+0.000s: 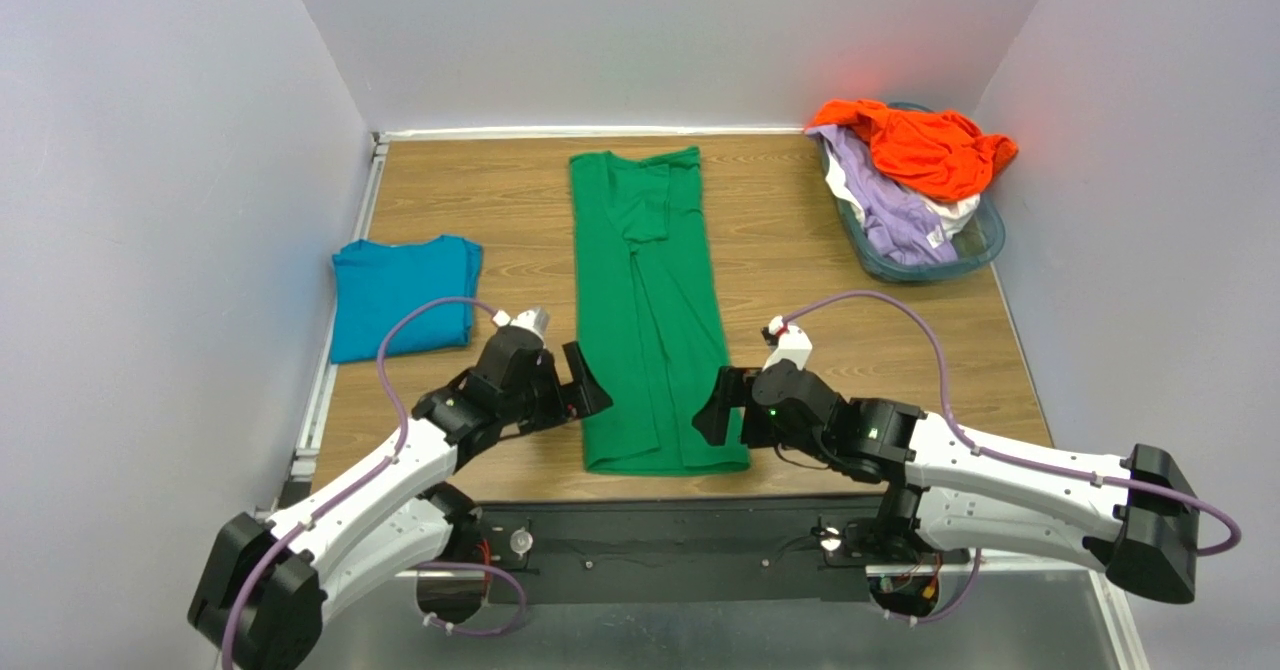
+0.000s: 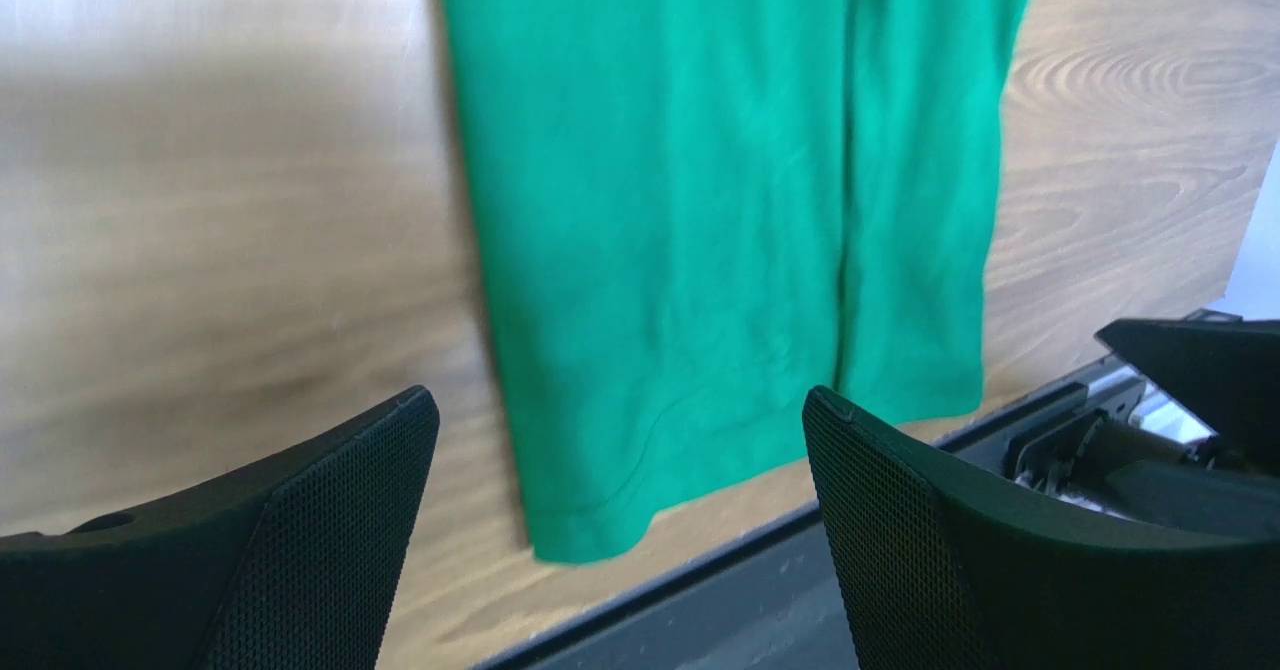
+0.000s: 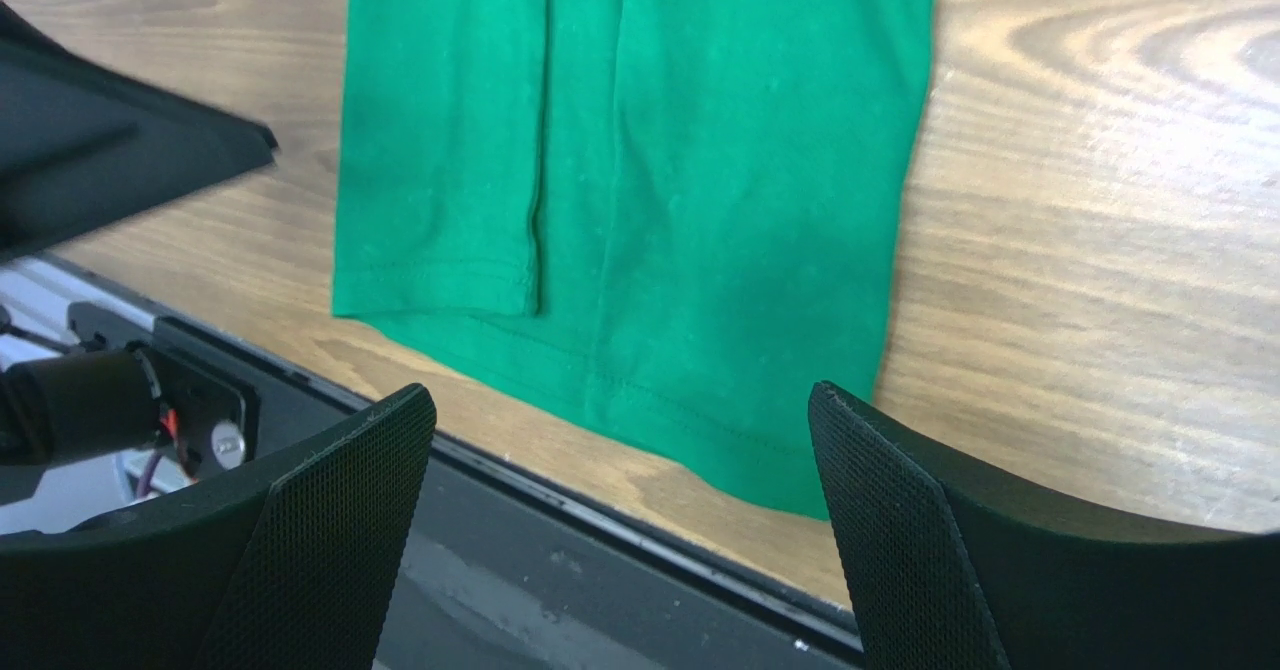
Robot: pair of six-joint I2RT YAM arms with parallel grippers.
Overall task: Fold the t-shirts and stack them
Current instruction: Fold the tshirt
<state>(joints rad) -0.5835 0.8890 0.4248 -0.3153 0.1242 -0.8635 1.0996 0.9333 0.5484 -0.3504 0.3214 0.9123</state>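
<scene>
A bright green t-shirt lies folded into a long narrow strip down the middle of the table, its hem near the front edge. The hem shows in the left wrist view and the right wrist view. A teal-blue t-shirt lies folded at the left. Orange, lavender and white shirts are heaped in the basket. My left gripper is open beside the hem's left corner. My right gripper is open beside the hem's right corner. Neither holds anything.
A clear bluish plastic basket stands at the back right corner. Grey walls close in the table at the left, back and right. A black metal rail runs along the table's front edge, between the arm bases.
</scene>
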